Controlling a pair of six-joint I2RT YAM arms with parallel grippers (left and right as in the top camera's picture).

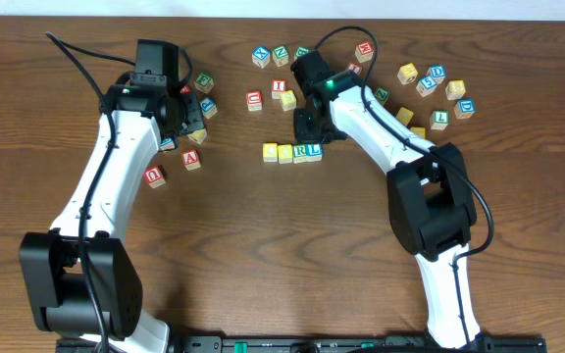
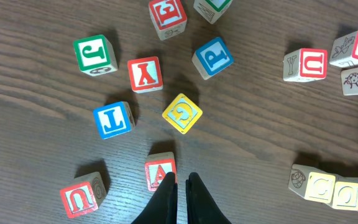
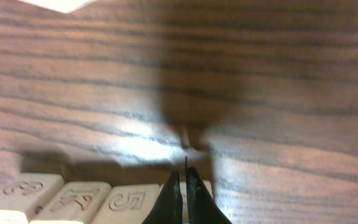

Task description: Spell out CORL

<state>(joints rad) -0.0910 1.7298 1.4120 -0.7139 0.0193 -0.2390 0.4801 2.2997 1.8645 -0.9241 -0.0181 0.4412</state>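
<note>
Looking nearly done imo: CORL row (image 1: pixel 293 151) sits side by side, touching. My left gripper (image 2: pixel 183 182) & right gripper (image 3: pixel 183 177) both pinched shut, empty; only pressing the row together from both ends remains.

I stand at what looks like a robotics lab bench rather than a home. My left arm (image 1: pixel 116 147) and right arm (image 1: pixel 376 123), white shells with black joints, are mounted on a black rail (image 1: pixel 263 345) along the near edge of a dark wood-grain counter (image 1: pixel 263 245). Black cables (image 1: pixel 64 49) loop off them. Wooden alphabet blocks (image 1: pixel 408 72) lie scattered on the counter, set out like test props.
</note>
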